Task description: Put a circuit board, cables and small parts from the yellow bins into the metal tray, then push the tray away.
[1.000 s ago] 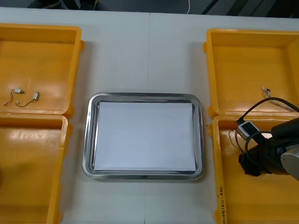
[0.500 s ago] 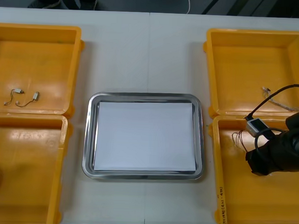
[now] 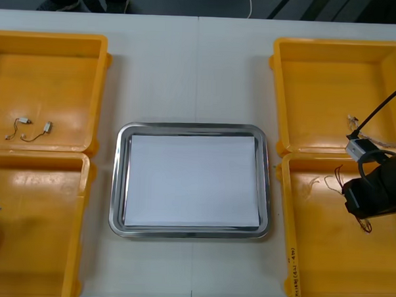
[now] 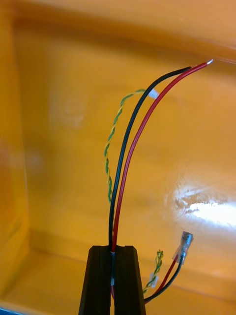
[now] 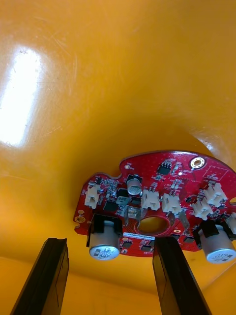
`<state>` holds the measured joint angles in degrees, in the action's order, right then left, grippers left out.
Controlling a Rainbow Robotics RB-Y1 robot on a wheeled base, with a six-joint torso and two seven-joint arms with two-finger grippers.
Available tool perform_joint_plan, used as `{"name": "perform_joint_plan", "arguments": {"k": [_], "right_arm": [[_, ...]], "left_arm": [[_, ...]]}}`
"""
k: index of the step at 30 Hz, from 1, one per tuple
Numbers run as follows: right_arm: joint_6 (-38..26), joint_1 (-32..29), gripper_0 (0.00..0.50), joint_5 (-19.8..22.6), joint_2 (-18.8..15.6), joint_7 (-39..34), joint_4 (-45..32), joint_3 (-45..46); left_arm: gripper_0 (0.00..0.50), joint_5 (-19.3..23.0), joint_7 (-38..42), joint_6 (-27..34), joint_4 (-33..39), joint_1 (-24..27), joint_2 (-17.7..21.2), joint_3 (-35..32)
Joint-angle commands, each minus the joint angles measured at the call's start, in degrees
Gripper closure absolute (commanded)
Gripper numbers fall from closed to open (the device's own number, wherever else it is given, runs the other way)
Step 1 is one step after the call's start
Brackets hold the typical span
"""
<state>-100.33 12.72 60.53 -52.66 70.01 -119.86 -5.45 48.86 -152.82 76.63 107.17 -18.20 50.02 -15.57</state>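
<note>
The right gripper (image 4: 113, 258) is clamped narrowly on a black and red cable (image 4: 118, 192), which rises from between its fingers and arcs away over the floor of the bin. A yellow-green twisted cable (image 4: 107, 147) runs just beside that pair. Beside the fingers a clear connector end (image 4: 185, 242) sticks up on another red and black lead. In the front view the right arm (image 3: 373, 195) is over the near right bin (image 3: 292, 258), with thin wire ends showing around it. The far right bin (image 3: 319, 81) holds a pale thin cable (image 3: 366, 135) near its front wall. The metal tray (image 3: 119, 184) sits between the bins on the table (image 3: 195, 69); it is white inside, and nothing lies in it. On the other side, the left gripper (image 5: 109, 243) is spread wide with nothing between its fingers, just short of a round red circuit board (image 5: 157, 197) that lies on the floor of the near left bin (image 3: 36, 233), at the picture's edge in the front view. The far left bin (image 3: 50, 70) holds two short wires with small metal parts (image 3: 28, 128) on their ends.
</note>
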Motion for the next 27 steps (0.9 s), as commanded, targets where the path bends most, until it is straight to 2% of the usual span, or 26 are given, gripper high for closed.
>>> {"name": "perform_joint_plan", "arguments": {"k": [1,12,18,19,20,21,23,25,27], "right_arm": [[-3.6,4.3,0.5,1.6,-2.0,-5.6,-3.5,1.6],[-8.7,8.8,0.5,3.4,1.7,-18.2,-5.3,1.5],[-9.7,11.4,0.5,2.4,5.9,-23.2,-5.4,1.5],[-9.7,11.5,0.5,2.3,6.3,-23.2,-5.4,1.5],[-9.7,11.9,0.5,1.8,6.9,-23.3,-5.4,1.5],[-9.7,12.1,0.5,1.3,7.5,-23.4,-5.4,1.5],[-9.7,12.4,0.5,0.8,8.1,-23.7,-5.4,1.5],[-9.7,12.9,0.5,0.1,9.2,-24.0,-5.4,1.5],[-9.7,13.5,0.5,-0.3,10.0,-24.3,-5.4,1.5]], "left_arm": [[0.0,-1.1,-2.2,-0.8,-0.2,-1.7,-1.1,0.2],[0.0,-3.4,-2.2,-0.9,-0.3,-1.6,-4.1,0.2],[0.002,-3.9,-2.2,-0.8,-0.3,-1.5,-4.2,0.2],[0.04,-3.9,-2.2,-0.8,-0.4,-1.5,-4.2,0.2],[0.139,-3.9,-2.2,-0.8,-0.5,-1.5,-4.3,0.2],[0.271,-3.7,-2.2,-0.8,-0.7,-1.4,-4.2,0.2],[0.346,-3.6,-2.2,-0.8,-0.9,-1.3,-4.3,0.2],[0.446,-3.6,-2.2,-0.8,-1.1,-1.2,-4.2,0.2],[0.497,-3.5,-2.2,-0.8,-1.1,-1.1,-4.2,0.2]]}}
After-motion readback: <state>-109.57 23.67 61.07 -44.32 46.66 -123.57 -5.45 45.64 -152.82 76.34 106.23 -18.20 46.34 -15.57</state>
